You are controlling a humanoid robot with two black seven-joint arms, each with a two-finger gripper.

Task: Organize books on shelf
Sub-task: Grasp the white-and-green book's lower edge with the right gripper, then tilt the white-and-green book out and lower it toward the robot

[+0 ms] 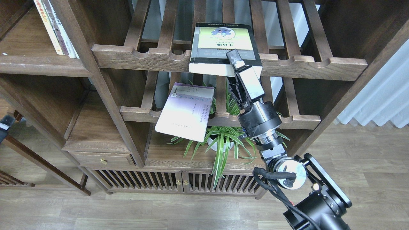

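Observation:
The thick yellow-green book (222, 41) with a black border lies flat on the upper slatted rack (147, 57), its page edge past the front rail. My right gripper (234, 65) straddles that book's front right edge, open. Its upper finger (235, 57) reaches over the cover and the lower one is hidden beneath. The thin lavender-white book (187, 110) lies tilted on the lower rack, overhanging its rail. The flat plank shelf (35, 65) is at the upper left. A dark bit of my left arm (3, 126) shows at the left edge.
A few books (56, 28) stand upright on the plank shelf at the top left. A potted spider plant (223, 140) sits below the racks beside my right forearm. A drawer (102, 158) and slatted cabinet doors (179, 183) lie lower down. A curtain (380, 95) hangs right.

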